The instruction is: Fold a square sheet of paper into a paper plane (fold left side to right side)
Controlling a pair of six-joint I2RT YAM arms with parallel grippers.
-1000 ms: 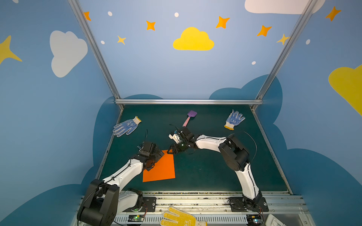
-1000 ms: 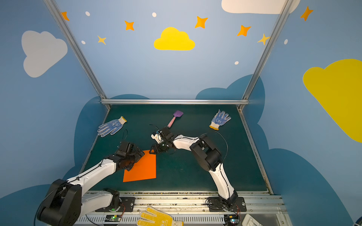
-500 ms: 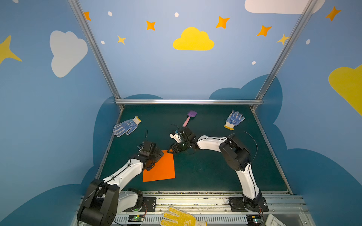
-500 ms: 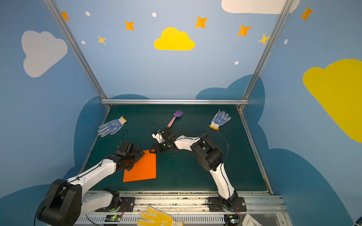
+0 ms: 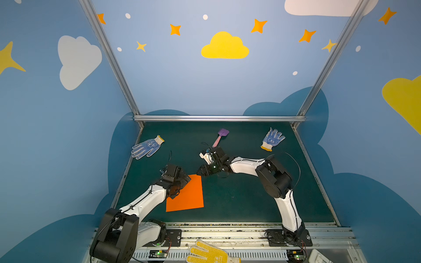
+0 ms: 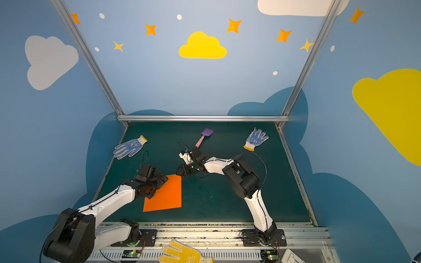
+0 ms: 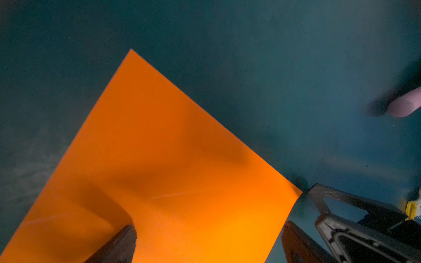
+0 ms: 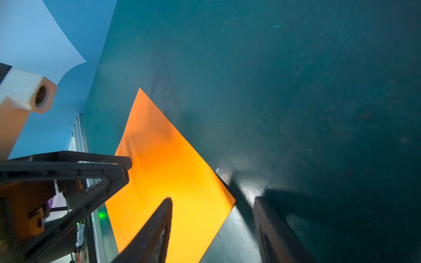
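The square sheet of paper lies flat and bright orange on the green mat, near the front left. No paper plane is in view. My left gripper is at the sheet's far left corner. It stands wide open, and the paper runs between its fingers. My right gripper is open at the far right corner. In the right wrist view one of its fingers is over the paper and the other is over bare mat.
A purple-headed pink spatula lies behind the right gripper. Blue-dotted gloves lie at the far left and far right. A yellow glove rests on the front rail. Blue walls and a metal frame close in the mat.
The right gripper has shifted slightly at the sheet's far right corner. The left arm and the sheet have stayed where they were.
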